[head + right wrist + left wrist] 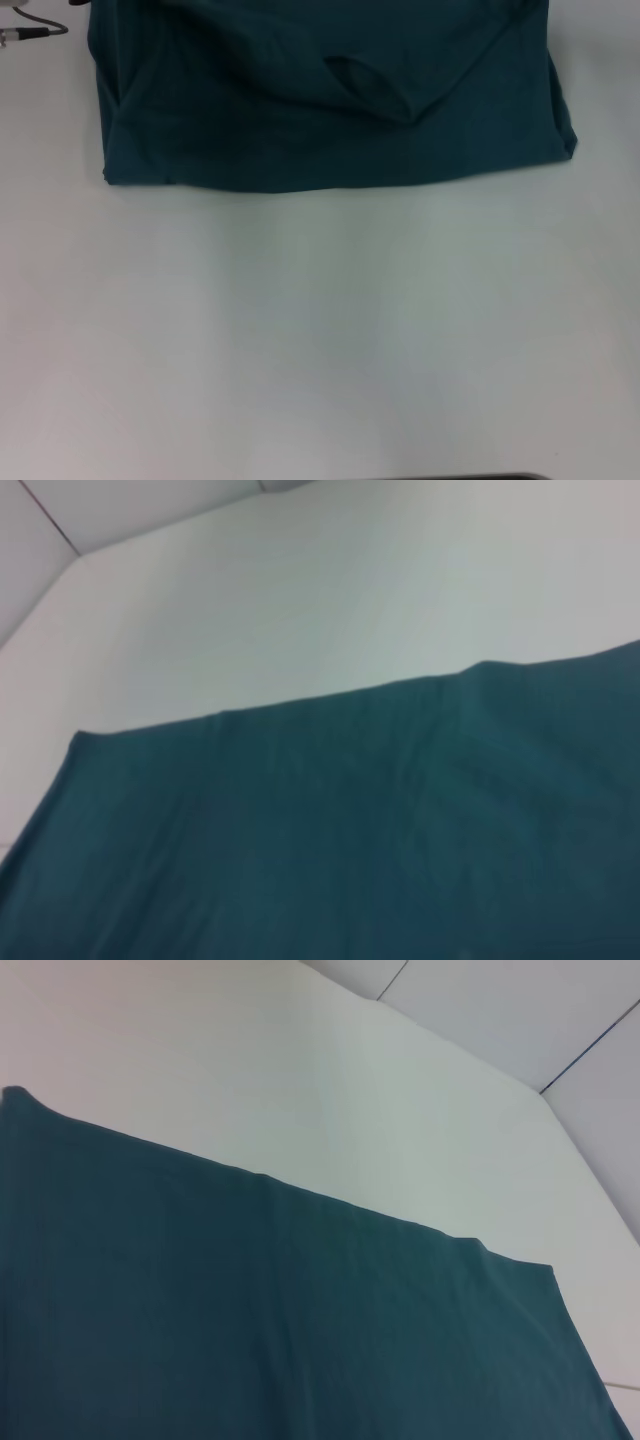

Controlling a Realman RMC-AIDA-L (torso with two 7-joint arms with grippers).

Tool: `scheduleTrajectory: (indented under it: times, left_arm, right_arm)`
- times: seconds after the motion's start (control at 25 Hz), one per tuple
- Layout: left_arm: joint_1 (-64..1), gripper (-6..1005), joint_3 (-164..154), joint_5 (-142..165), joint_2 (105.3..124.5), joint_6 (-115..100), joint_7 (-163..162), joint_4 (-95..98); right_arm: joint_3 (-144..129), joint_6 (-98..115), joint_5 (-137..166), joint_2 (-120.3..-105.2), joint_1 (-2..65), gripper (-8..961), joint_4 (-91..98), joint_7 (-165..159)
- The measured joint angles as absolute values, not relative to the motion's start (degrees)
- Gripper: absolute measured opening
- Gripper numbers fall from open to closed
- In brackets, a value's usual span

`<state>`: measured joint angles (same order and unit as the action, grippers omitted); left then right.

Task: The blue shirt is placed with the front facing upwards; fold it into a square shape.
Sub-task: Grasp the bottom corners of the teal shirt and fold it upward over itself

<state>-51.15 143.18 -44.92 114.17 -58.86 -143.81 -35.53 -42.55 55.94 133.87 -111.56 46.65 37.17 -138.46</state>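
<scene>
Neither gripper shows in any of our three views, so we cannot tell how far either is open or whether it has hold of anything; each wrist camera looks past its own fingers onto cloth and table.

Nearest us in the head view lies a broad bare stretch of the white table (320, 340), with a thin dark strip at the very near edge that we cannot identify. Beyond it, at the far side of the table, lies the blue shirt (330, 110), a dark teal mass with a fairly straight near edge running across most of the view. Its corner on our left is squared off, and its corner on our right pokes out to a small point. A fold crosses its upper layer diagonally, and near the middle sits a small oval pucker, possibly the neckline, though we cannot be sure. No lettering is visible on the surface facing up. A dark cable (35, 33) hangs from the left arm at the far left, just beside the shirt.

Both wrist views show flat teal fabric (280, 1330) (330, 840) meeting the white tabletop (300, 1080) (330, 590) along a straight edge.
</scene>
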Motion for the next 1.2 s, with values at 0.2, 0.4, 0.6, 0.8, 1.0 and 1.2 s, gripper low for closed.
scheduleTrajectory:
  times: [0.2, 0.4, 0.6, 0.8, 1.0, 1.2]
  left_arm:
    - [-51.2, 54, 142.2, -44.4, 113.91, -58.7, -146.7, -35.2]
    - [-50.9, 116, 141.2, -44.2, 113.88, -58.2, -148.3, -35.2]
    - [-50.9, 192, 141.2, -42.6, 113.57, -58.4, -149.7, -34.6]
    - [-50.9, 345, 141.2, -41.0, 113.04, -58.9, -150.2, -34.1]
    - [-51.2, 596, 140.1, -41.0, 112.91, -58.7, -150.0, -34.2]
    - [-52.5, 659, 136.6, -39.3, 112.08, -59.1, -152.8, -33.5]
  right_arm:
    - [-44.3, 55.7, 135.5, -110.60, 46.8, 199, 35.7, -138.9]
    - [-44.5, 55.8, 138.6, -110.47, 48.0, 207, 35.3, -139.2]
    - [-44.7, 55.9, 141.0, -109.98, 49.7, 294, 33.3, -139.3]
    - [-45.0, 55.7, 141.9, -109.96, 49.6, 401, 33.2, -139.4]
    - [-44.6, 56.0, 141.7, -109.93, 49.1, 524, 33.2, -139.4]
    - [-44.9, 58.8, 142.0, -109.82, 48.7, 576, 33.8, -139.3]
